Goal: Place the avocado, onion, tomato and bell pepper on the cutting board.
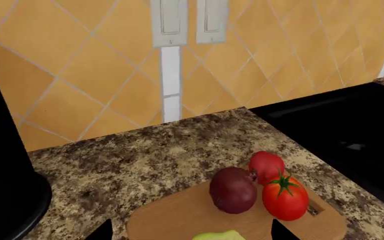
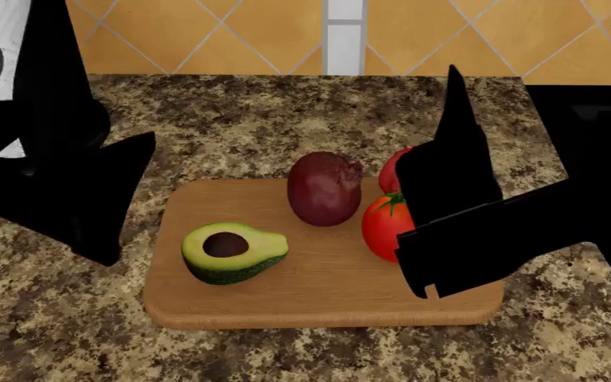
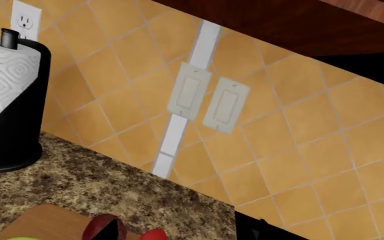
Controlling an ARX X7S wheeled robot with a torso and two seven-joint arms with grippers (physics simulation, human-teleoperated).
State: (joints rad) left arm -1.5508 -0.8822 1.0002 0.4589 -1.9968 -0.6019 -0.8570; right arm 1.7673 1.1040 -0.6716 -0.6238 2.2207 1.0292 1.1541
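All four veggies are sitting on the cutting board (image 2: 317, 294) right now, which lies flat on the speckled granite counter (image 2: 231, 127). Going by a clock face laid over the board from the head view: the avocado (image 2: 231, 252) is at about 9 o'clock, cut side up with the brown pit showing. The onion (image 2: 324, 189) is up near 12, and the tomato (image 2: 387, 227) is at roughly 3, just beside the onion, maybe touching it. The bell pepper (image 2: 395, 169) is tucked behind the tomato around 1 or 2 o'clock, mostly hidden by the right gripper (image 2: 449, 171), which hangs over that corner of the board. The left gripper (image 2: 109, 191) is off past the board's 9 o'clock edge, above bare counter. Both are just black silhouettes, so I honestly can't tell if either one's jaws are apart or together. Neither looks like it's carrying anything. A paper towel roll (image 3: 2, 85) stands back by the orange tiled wall (image 3: 299, 100).
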